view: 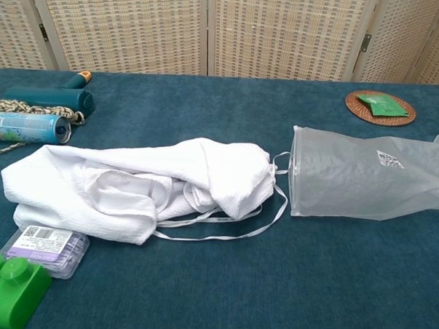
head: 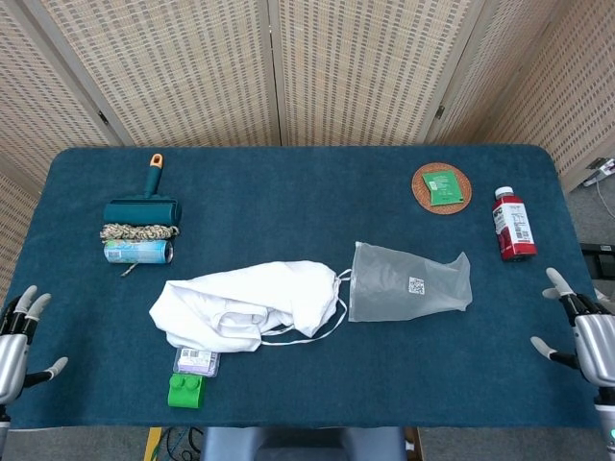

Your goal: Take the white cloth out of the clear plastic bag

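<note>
The white cloth (head: 245,305) lies bunched on the blue table (head: 307,192), fully outside the clear plastic bag (head: 411,283), whose open mouth faces it from just right. The left hand (head: 13,338) and right hand (head: 588,331) hang at the near corners, fingers spread, holding nothing.

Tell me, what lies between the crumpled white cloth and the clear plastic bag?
Only bare blue tabletop and the crumpled white cloth's thin ties, reaching the clear plastic bag's mouth. The chest view shows it best.
</note>
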{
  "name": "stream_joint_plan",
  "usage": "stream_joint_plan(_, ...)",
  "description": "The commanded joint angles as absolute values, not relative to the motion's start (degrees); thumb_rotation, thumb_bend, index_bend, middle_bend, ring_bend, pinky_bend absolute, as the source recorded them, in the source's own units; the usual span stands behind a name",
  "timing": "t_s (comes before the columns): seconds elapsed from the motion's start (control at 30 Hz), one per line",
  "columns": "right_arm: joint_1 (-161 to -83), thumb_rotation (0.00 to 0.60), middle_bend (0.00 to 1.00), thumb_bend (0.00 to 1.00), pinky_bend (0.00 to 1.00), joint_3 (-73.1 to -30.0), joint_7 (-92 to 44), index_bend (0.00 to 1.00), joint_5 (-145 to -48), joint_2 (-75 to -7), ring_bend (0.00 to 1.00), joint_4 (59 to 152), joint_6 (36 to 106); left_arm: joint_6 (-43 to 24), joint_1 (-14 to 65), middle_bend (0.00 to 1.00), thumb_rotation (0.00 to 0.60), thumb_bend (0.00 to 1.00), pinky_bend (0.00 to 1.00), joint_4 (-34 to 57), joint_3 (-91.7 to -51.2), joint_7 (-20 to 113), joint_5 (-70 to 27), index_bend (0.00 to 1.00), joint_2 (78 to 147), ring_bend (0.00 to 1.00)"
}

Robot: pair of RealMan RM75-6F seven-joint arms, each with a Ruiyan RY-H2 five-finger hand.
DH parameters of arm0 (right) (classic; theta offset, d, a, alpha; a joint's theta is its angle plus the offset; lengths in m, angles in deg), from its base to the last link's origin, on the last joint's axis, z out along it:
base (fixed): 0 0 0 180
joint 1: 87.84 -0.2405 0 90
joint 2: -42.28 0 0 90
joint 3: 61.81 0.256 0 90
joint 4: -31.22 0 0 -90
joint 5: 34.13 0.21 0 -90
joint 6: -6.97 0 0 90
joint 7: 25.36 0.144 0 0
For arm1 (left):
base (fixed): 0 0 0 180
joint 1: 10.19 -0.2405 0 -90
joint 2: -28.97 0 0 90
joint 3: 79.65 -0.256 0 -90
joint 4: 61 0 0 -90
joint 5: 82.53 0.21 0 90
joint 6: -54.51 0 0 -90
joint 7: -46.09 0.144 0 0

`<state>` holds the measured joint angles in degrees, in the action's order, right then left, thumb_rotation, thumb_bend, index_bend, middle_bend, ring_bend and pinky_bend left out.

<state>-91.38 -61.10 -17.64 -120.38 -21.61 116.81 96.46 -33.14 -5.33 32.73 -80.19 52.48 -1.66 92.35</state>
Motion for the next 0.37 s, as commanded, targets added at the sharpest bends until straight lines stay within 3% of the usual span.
stream_joint_plan(0.03,-90.91,0.6,0.32,0.0,0.48,-61.1,-17.31,0.09,-120.67,-21.86,0.31,116.47,96.95,-33.3,-5.62,0.0,0.6,0.15,0.25,32.73,-79.99,52.35,-1.63,0.08,92.26,0.0)
stream_joint_plan(0.37,-90.58,0.6,0.32,0.0,0.48,-60.41,-15.77,0.1,-121.03,-22.58,0.31,115.75,96.55,-33.44,-6.26,0.0,0.6,0.15,0.25,33.99,-79.52,52.5,-0.52,0.09,92.27,0.0)
